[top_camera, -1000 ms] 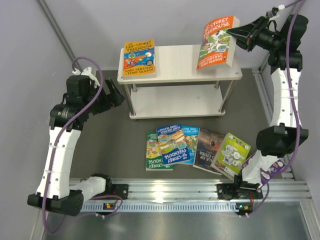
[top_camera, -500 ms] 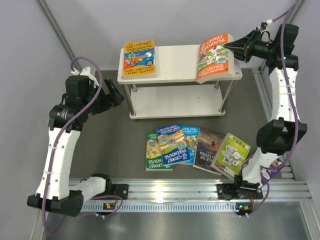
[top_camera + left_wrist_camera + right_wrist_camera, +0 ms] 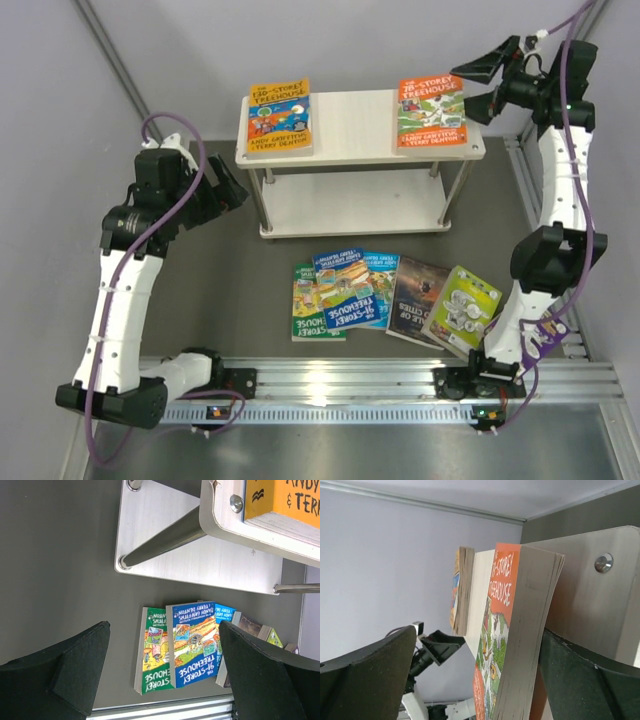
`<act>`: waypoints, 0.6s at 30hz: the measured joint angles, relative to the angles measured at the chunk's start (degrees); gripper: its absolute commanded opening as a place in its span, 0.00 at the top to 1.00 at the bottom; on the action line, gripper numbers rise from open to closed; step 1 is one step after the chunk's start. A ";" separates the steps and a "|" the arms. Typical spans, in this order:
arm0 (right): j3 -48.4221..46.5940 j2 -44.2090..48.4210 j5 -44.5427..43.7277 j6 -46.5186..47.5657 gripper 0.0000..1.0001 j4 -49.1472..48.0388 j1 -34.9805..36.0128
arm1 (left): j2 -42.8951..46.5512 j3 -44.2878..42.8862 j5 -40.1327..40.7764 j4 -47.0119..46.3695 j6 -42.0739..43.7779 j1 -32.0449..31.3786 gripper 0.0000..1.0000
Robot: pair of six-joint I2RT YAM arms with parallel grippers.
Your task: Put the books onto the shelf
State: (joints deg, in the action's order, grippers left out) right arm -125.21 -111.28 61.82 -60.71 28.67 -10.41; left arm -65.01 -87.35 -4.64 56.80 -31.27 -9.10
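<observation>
**Shelved: two.** You have a left orange book [image 3: 279,118] and a right orange book [image 3: 431,112]. Both lie flat on the top board [image 3: 355,125] of the shelf [image 3: 360,158], well apart, one near each end. The lower board [image 3: 350,200] bears no book.

**Outstanding: six.** They are fanned on the table [image 3: 250,290] near the arm bases.
- Green book [image 3: 305,310]
- Blue book [image 3: 345,290], overlapping the green one
- Second blue book [image 3: 383,272], tucked under the first
- Brown book [image 3: 418,300]
- Lime book, overlapping the brown one
- Purple book, at the right end

By your count, under a third is done.

**Right arm:** It is stretched far, with the forearm running up the shelf's right side. The right gripper [image 3: 465,90] sits at the shelf's right end. Its jaws are spread wide to either side of the right orange book's edge and are clamped on nothing. In the wrist view one finger stands well off the book and the other is just beside its page edge. Whether that finger touches the book you cannot tell.

**Left arm:** The elbow is bent. The left gripper [image 3: 228,188] hovers left of the shelf above the table, with jaws apart and empty. Its camera looks down on the green and blue books.
</observation>
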 measured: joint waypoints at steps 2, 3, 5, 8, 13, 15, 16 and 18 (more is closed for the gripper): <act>-0.24 0.02 -0.33 0.79 0.00 0.31 -0.22 | -0.15 0.00 0.09 -0.02 -0.33 0.00 0.05; -0.26 -0.26 -0.31 0.76 0.00 0.52 -0.42 | -0.22 0.00 0.13 -0.04 -0.46 0.00 0.05; -1.14 -0.79 -0.92 1.68 0.00 1.53 -1.20 | -0.39 0.00 0.24 -0.09 -0.74 0.00 0.05; -2.80 -1.81 -2.95 3.48 0.00 3.85 -3.30 | -0.52 0.00 0.48 -0.13 -1.25 -0.02 0.05; -6.69 -2.58 -7.82 6.62 0.00 5.79 -8.13 | -0.68 -0.02 1.68 -0.11 -1.57 0.00 0.05; -7.89 -2.49 -9.73 8.02 0.00 5.73 -9.27 | -1.20 -0.50 2.21 -0.07 -1.57 0.00 0.05; -8.11 -2.32 -10.86 8.87 0.00 5.57 -9.49 | -1.55 -0.79 2.43 -0.09 -1.60 0.00 0.05; -8.09 -1.79 -12.39 10.43 0.00 5.79 -9.29 | -2.14 -1.27 2.84 -0.11 -1.57 0.00 0.05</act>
State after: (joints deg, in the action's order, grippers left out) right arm -133.29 -113.08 49.43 -50.28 34.46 -19.70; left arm -67.16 -88.62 -1.80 56.69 -32.84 -9.10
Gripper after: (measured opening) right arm 0.996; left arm 0.949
